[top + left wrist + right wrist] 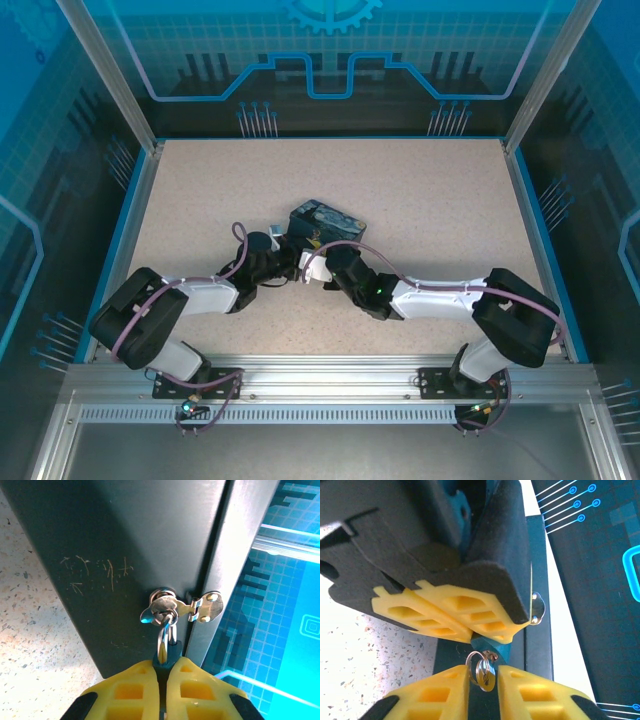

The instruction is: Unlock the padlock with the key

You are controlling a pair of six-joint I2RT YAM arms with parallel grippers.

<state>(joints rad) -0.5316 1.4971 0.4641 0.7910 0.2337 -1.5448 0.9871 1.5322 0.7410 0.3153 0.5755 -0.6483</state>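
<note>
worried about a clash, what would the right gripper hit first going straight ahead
Probably the padlock, just past the key between its jaws, with the left gripper clamped on it; depth is unclear.

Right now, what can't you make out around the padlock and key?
- Padlock body and keyhole: left wrist view, buried between the left gripper's shut fingers.
- Key tip: right wrist view, behind its ring; seated or not, unclear.
- Right gripper: flanks the key; contact unclear.
- Top view: padlock and key too small, covered by the grippers.
</note>
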